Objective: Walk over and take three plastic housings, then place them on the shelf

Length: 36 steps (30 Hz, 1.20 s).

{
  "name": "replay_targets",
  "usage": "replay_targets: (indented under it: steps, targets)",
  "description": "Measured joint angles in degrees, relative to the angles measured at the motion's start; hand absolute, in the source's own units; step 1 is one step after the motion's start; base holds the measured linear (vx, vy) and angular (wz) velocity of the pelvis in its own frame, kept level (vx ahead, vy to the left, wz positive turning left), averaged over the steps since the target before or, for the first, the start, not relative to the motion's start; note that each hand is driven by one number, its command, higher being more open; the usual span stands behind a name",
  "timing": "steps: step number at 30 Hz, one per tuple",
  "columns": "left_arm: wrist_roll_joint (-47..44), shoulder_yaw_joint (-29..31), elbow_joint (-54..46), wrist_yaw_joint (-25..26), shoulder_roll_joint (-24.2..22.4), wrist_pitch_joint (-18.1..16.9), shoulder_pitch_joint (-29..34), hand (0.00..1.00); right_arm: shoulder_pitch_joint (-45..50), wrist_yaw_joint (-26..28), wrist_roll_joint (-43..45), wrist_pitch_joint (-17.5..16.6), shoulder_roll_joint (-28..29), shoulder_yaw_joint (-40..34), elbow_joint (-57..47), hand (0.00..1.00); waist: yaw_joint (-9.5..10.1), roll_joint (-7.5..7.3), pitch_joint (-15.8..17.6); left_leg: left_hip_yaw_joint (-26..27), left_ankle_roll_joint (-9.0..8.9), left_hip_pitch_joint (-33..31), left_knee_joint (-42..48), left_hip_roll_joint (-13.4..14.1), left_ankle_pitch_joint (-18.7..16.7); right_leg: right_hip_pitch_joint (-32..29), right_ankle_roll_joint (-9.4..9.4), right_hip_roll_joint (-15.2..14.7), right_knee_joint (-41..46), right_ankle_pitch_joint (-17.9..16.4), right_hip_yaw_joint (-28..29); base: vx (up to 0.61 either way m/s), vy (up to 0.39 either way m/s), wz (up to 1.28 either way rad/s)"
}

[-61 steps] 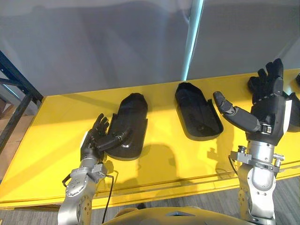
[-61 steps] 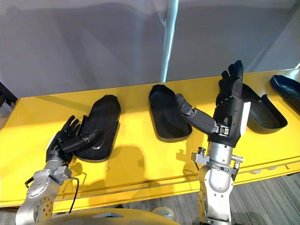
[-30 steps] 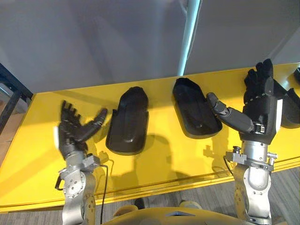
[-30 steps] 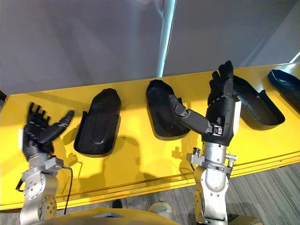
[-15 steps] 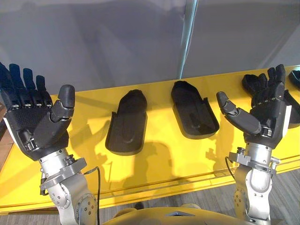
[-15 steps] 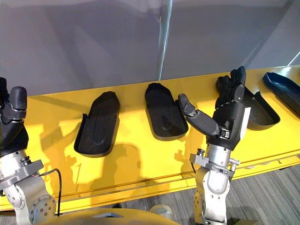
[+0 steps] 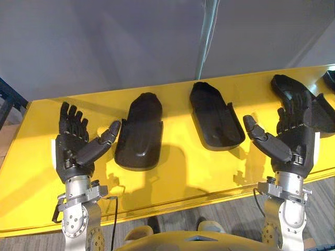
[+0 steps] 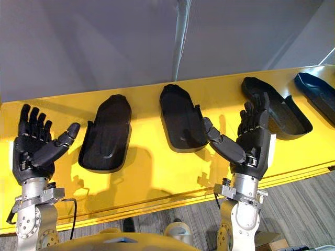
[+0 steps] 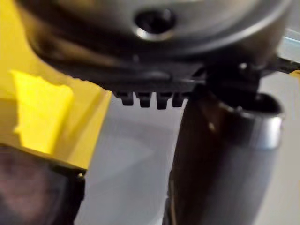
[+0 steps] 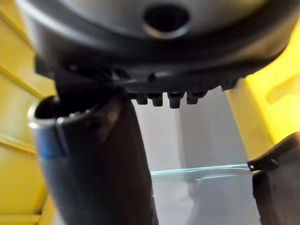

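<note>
Several black plastic housings lie in a row on the yellow shelf [image 7: 178, 167]. One housing [image 7: 140, 130] lies left of centre, a second [image 7: 214, 122] at the centre, a third [image 8: 275, 106] further right. A fourth dark housing [image 8: 316, 93] lies at the far right edge. My left hand [image 7: 73, 149] is raised open, palm inward, just left of the left housing and holding nothing. My right hand [image 7: 293, 136] is raised open between the centre housing and the third one, also holding nothing.
A grey wall [image 7: 131, 42] with a pale vertical strip [image 7: 207, 36] stands behind the shelf. A dark rack frame [image 7: 6, 99] shows at the far left. Grey floor [image 8: 293, 183] lies below the shelf's front edge.
My left hand moved away from the left housing, rose high toward the camera, then dropped back beside it, open. My right hand stayed open, shifting slightly. The camera moved a little.
</note>
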Motion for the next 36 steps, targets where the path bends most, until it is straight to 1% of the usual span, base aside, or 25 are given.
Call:
replay_targets:
  steps: [3, 6, 8, 9, 10, 11, 13, 14, 15, 16, 18, 19, 20, 23, 24, 26, 28, 30, 32, 36]
  targets:
    - [3.2, 1.7, 0.0, 0.6, 0.4, 0.0, 0.4, 1.00, 0.2, 0.0, 0.0, 0.0, 0.0, 0.0, 0.0, 1.00, 0.03, 0.02, 0.0, 0.0, -0.15, -0.3, 1.1, 0.0, -0.2, 0.2, 0.15, -0.1, 0.1, 0.1, 0.0, 0.07, 0.025, 0.05]
    - [3.2, 2.3, -0.1, 0.9, 1.6, 0.0, 0.5, 1.00, 0.2, 0.0, 0.0, 0.0, 0.0, -0.1, 0.0, 1.00, 0.12, 0.17, -0.1, -0.8, -0.16, -0.4, 1.9, -0.3, -0.1, 0.9, 0.16, -0.4, 0.3, 0.1, 0.0, 0.05, 0.029, 0.19]
    - [3.1, 3.0, -0.2, 0.2, 1.6, 0.2, 0.8, 1.00, 0.1, 0.1, 0.0, 0.1, 0.0, 0.0, 0.0, 1.00, 0.34, 0.40, 0.1, -1.2, -0.25, -0.4, 1.9, -0.3, -0.2, 0.9, 0.16, -0.5, 0.7, 0.1, 0.0, 0.01, 0.024, 0.14]
    - [2.6, 3.6, -0.2, -1.4, 1.6, 0.6, 1.3, 1.00, 0.1, 0.0, 0.0, 0.2, 0.0, 0.0, 0.0, 1.00, 0.52, 0.56, 0.2, -1.4, -0.35, -0.4, 1.9, -0.3, -0.3, 0.9, 0.16, -0.5, 0.9, 0.1, 0.0, -0.02, 0.014, 0.07]
    - [0.1, 4.1, -0.3, -4.4, 1.7, 1.4, 2.1, 1.00, 0.0, -0.1, 0.0, 0.6, 0.0, 0.0, 0.0, 1.00, 0.71, 0.67, 0.2, -1.4, -0.84, -0.5, 1.8, -0.4, -0.7, 0.9, 0.16, -0.5, 0.9, 0.1, 0.0, -0.03, 0.017, 0.05]
    - [-0.8, 4.1, -0.6, -5.7, 1.7, 1.7, 2.6, 1.00, 0.1, -0.1, 0.0, 0.7, 0.0, 0.0, 0.0, 1.00, 0.75, 0.70, 0.2, -1.4, -0.87, -0.7, 2.0, -0.4, -0.9, 0.8, 0.16, -0.5, 0.9, 0.1, 0.0, -0.04, 0.015, 0.04]
    - [-4.7, 3.5, -1.5, -11.0, 1.7, 3.2, 4.8, 1.00, 0.1, -0.3, -0.1, 0.9, -0.2, -0.1, 0.0, 1.00, 0.91, 1.03, 0.6, -1.3, -0.31, -1.0, 2.2, -0.4, -1.5, 0.7, 0.16, -0.6, 0.9, 0.1, 0.0, -0.04, 0.016, 0.02]
    - [-6.5, 3.1, -1.7, -13.6, 1.7, 4.0, 5.5, 1.00, 0.0, -0.4, -0.1, 1.0, -0.7, -0.1, 0.0, 1.00, 0.92, 1.44, 0.9, -1.2, -0.09, -1.2, 2.4, -0.4, -1.7, 0.6, 0.16, -0.6, 0.9, 0.1, 0.1, -0.03, 0.016, 0.00]
    - [-7.2, 2.9, -1.7, -14.7, 1.7, 4.3, 5.7, 1.00, 0.0, -0.6, -0.1, 1.0, -1.1, -0.1, 0.0, 1.00, 0.91, 1.61, 1.0, -1.2, -0.06, -1.5, 2.6, -0.4, -1.8, 0.4, 0.16, -0.6, 0.9, 0.1, 0.1, -0.03, 0.016, 0.01]
    - [-9.3, 2.6, -1.7, -16.9, 1.9, 4.8, 5.6, 1.00, -0.4, -1.1, -0.5, 1.1, -1.9, -0.1, 0.0, 1.00, 0.98, 1.96, 1.2, -0.9, -0.03, -2.4, 2.9, -0.4, -1.8, -0.3, 0.16, -0.7, 0.9, 0.1, 0.1, -0.03, 0.010, 0.06]
    - [-12.0, 2.0, -1.7, -19.8, 2.3, 4.9, 5.4, 1.00, -1.3, -2.1, -0.7, 1.3, -3.5, -0.3, 0.0, 1.00, 0.72, 2.45, 2.0, -0.2, -0.03, -3.9, 3.6, -0.1, -1.8, -1.3, 0.16, -0.8, 0.9, 0.1, 0.0, -0.02, 0.004, 0.10]
    - [-14.4, 1.1, -1.7, -21.7, 2.9, 5.1, 5.4, 1.00, -1.8, -3.0, -1.1, 1.4, -4.4, -0.8, 0.0, 1.00, 0.68, 2.87, 2.9, -0.1, -0.18, -4.1, 4.1, -0.1, -1.7, -1.3, 0.16, -0.8, 0.9, 0.1, 0.0, -0.01, 0.004, 0.05]
    - [-16.0, 0.0, -1.7, -23.4, 3.6, 5.4, 5.5, 1.00, -2.2, -3.6, -1.2, 1.6, -5.2, -1.3, 0.0, 1.00, 0.69, 3.23, 3.1, -0.1, -0.25, -4.3, 4.5, -0.1, -1.7, -1.3, 0.16, -0.8, 0.9, 0.1, 0.0, 0.00, 0.000, 0.00]
    - [-18.3, -1.7, -1.7, -26.1, 5.1, 6.2, 5.3, 1.00, -3.6, -4.8, -1.2, 1.6, -5.8, -2.5, 0.0, 1.00, 0.20, 3.47, 3.2, 0.0, -0.16, -5.1, 6.0, 0.0, -1.9, -1.8, 0.16, -0.9, 1.2, 0.1, 0.1, 0.00, 0.000, 0.00]
    - [-18.5, -1.9, -1.7, -26.1, 5.5, 6.2, 5.3, 1.00, -4.0, -5.0, -1.3, 1.6, -5.9, -2.8, 0.0, 1.00, 0.19, 3.46, 3.3, 0.3, -0.13, -5.8, 6.9, 0.1, -2.2, -2.3, 0.15, -0.8, 1.5, 0.1, 0.3, 0.00, 0.024, -0.12]
    - [-18.6, -2.0, -1.7, -25.8, 6.4, 6.1, 4.7, 1.00, -6.3, -5.4, -1.8, 1.6, -7.1, -3.5, 0.0, 1.00, 0.25, 3.63, 4.8, 0.6, -0.11, -8.2, 12.0, 0.9, -4.1, -4.0, 0.09, -0.2, 2.9, 0.0, 2.0, -0.03, 0.018, -0.22]
    - [-18.6, -2.0, -1.5, -24.1, 6.6, 5.9, 3.1, 1.00, -9.5, -5.2, -1.8, 1.6, -10.9, -4.2, 0.0, 1.00, 0.29, 4.23, 7.9, 0.9, -0.05, -10.7, 18.3, 2.1, -6.9, -5.0, -0.35, 0.6, 4.3, -0.3, 4.0, -0.11, 0.025, -0.31]
    - [-18.6, -1.8, -1.5, -23.5, 6.7, 5.4, 2.5, 1.00, -11.1, -5.0, -1.8, 1.6, -12.4, -4.2, 0.0, 1.00, 0.45, 4.37, 8.4, 1.9, 0.12, -12.4, 20.0, 2.6, -7.6, -6.6, -0.36, 0.8, 4.4, -0.4, 5.4, -0.13, 0.024, -0.28]
    - [-18.7, -1.8, -1.5, -23.6, 6.7, 4.3, 2.2, 1.00, -11.9, -4.8, -3.0, 1.6, -12.5, -4.2, 0.0, 1.00, 0.30, 4.37, 9.4, 2.4, 0.27, -13.3, 20.7, 2.6, -7.9, -7.4, -0.51, 0.8, 4.3, -0.8, 6.5, -0.11, 0.016, -0.17]
    - [-19.6, -1.9, -1.5, -22.5, 6.7, 3.9, 2.1, 1.00, -11.1, -4.6, -3.0, 1.6, -12.5, -4.0, 0.0, 1.00, 0.05, 4.72, 10.6, 3.2, 0.11, -14.0, 21.7, 2.8, -8.3, -8.2, -0.34, 0.9, 4.6, -0.8, 7.8, -0.10, 0.009, -0.12]
